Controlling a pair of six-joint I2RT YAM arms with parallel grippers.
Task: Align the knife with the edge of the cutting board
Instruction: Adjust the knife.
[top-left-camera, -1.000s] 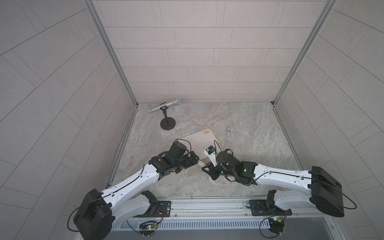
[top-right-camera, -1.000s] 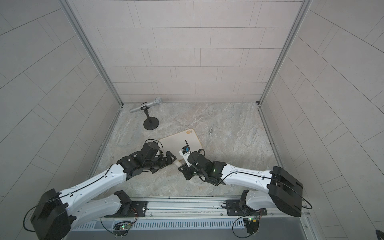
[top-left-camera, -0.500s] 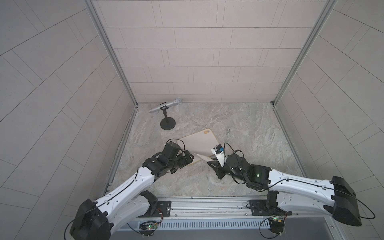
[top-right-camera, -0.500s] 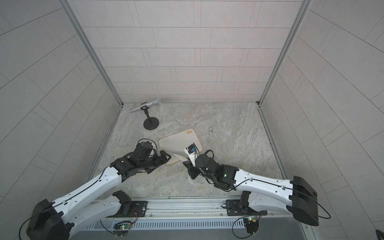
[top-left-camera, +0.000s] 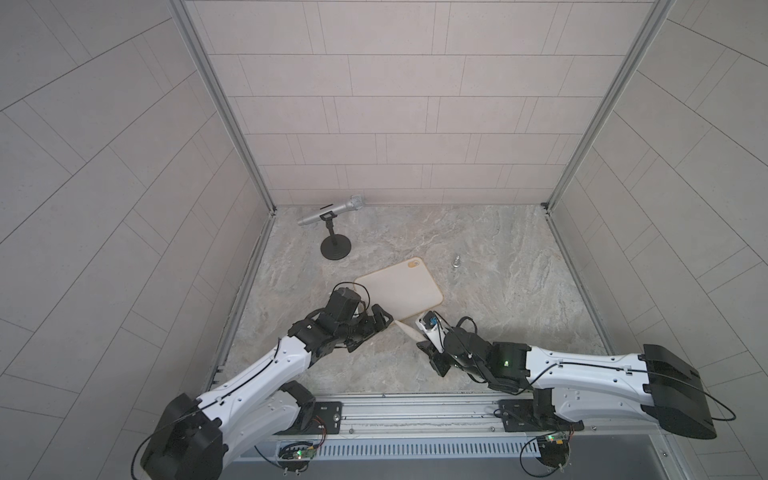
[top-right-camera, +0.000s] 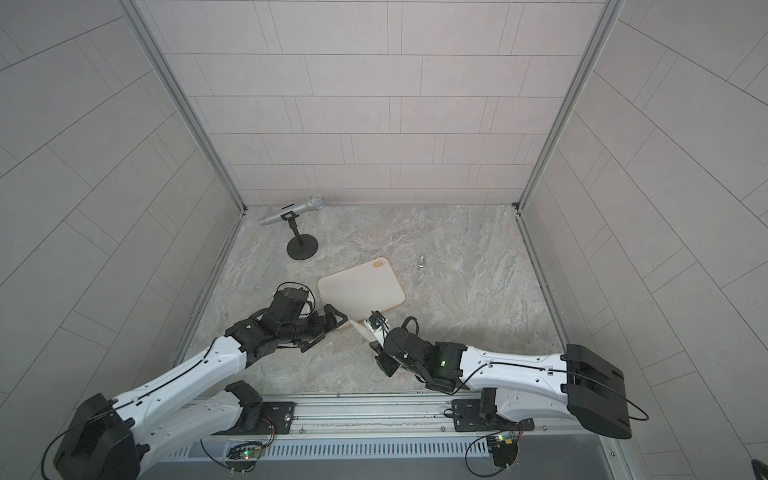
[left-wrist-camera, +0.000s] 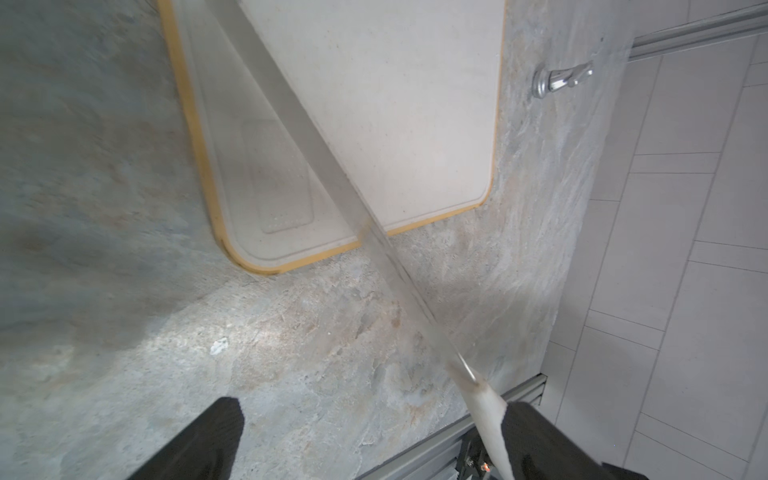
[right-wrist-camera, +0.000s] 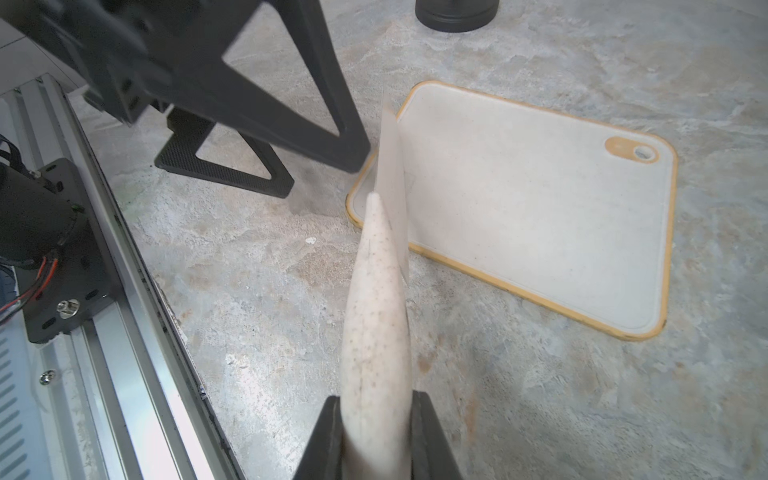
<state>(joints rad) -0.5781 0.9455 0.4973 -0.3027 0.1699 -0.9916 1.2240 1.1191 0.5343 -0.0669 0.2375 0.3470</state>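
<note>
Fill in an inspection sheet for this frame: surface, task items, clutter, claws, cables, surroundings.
Surface: grey marbled stone top, no spills seen.
Knife: knife clamped by its handle, blade on edge, angled across the board's near corner, not along an edge.
Cutting board: cutting board flat on the surface, hole corner pointing away from the robot.
Clutter: silver microphone on a black stand; small metal piece beside the board.
Claws: right claw shut on the knife handle; left claw open, empty, close beside the knife, contact unclear.
Cables: black loops at both wrists; none on the knife.
Surroundings: tiled walls on three sides, metal rail in front.
</note>
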